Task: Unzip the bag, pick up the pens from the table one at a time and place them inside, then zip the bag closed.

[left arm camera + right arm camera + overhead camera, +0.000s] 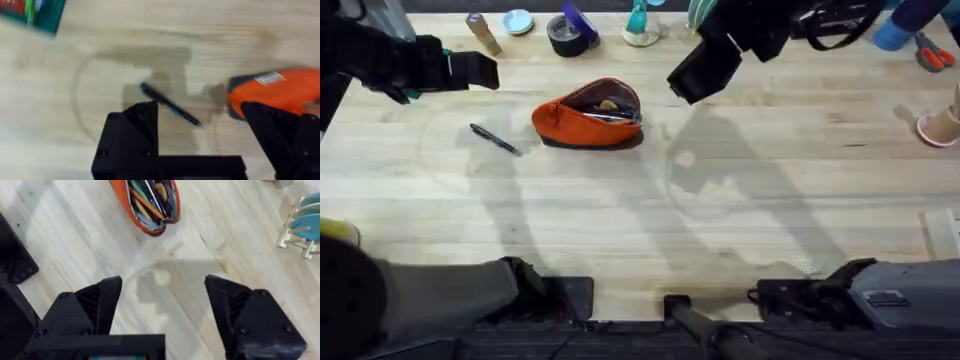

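Observation:
The orange bag [582,120] lies unzipped on the table [740,210], its mouth showing several pens and other items inside [150,200]. One dark pen [495,139] lies on the wood just left of the bag. My left gripper [480,70] hovers above and behind that pen, open and empty. In the left wrist view the pen [170,105] sits between and beyond the fingers [130,135], with the bag [280,92] beside it. My right gripper [705,68] hangs raised to the right of the bag, open and empty [165,305].
Along the back edge stand a tape roll [565,35], a blue lid [518,22], a wooden piece [483,33] and a teal stand [638,25]. Red-handled scissors [932,55] and a pink cup [940,128] are at the far right. A green box [32,12] lies farther off.

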`<state>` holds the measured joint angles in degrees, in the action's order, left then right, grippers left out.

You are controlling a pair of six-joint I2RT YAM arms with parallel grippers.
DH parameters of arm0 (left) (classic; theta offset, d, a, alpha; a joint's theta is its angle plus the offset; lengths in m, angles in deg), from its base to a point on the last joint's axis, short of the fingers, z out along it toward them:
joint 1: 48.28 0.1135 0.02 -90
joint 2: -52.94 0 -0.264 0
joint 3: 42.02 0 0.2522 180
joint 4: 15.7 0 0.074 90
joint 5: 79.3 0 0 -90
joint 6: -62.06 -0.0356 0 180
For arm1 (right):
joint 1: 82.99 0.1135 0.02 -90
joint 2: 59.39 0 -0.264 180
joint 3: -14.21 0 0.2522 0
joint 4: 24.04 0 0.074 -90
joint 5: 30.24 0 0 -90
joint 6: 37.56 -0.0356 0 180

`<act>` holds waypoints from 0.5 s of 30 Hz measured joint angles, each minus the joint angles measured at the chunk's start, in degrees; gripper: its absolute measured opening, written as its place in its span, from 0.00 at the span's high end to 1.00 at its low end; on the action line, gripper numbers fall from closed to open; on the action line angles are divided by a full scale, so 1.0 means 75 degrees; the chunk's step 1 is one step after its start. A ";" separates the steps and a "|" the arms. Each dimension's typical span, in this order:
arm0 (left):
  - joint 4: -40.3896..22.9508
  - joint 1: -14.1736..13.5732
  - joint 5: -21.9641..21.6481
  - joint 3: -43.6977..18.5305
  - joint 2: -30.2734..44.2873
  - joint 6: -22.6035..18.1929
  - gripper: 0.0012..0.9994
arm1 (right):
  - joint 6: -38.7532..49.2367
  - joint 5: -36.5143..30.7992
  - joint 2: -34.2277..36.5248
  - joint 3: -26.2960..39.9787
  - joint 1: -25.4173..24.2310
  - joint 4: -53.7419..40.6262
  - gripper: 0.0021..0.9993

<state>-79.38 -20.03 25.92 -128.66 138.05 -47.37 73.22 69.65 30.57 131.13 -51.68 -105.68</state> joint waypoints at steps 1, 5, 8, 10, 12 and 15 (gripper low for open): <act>0.0039 0.0007 -0.0213 0.0000 0.0137 0.0441 0.01 | 0.0000 0.0000 -0.0001 0.0000 0.0000 0.0000 0.00; 0.0063 0.0012 -0.0897 0.0000 0.0573 0.2168 0.01 | 0.0000 0.0000 -0.0001 0.0000 0.0000 0.0000 0.00; 0.0049 0.0012 -0.1214 0.0000 0.0855 0.3355 0.01 | 0.0000 0.0000 -0.0001 0.0000 0.0000 0.0000 0.00; -0.0048 0.0012 -0.1458 0.0000 0.1053 0.4170 0.01 | 0.0000 0.0000 -0.0001 0.0000 0.0000 0.0000 0.00; -0.0224 0.0012 -0.1731 0.0000 0.1279 0.5022 0.01 | 0.0000 0.0000 -0.0001 0.0000 0.0000 0.0000 0.00; -0.0430 0.0009 -0.1977 0.0000 0.1570 0.5972 0.01 | 0.0000 0.0000 -0.0001 0.0000 0.0000 0.0000 0.00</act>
<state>-82.61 -19.96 11.09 -128.66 149.82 -2.58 73.22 69.65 30.56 131.13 -51.68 -105.68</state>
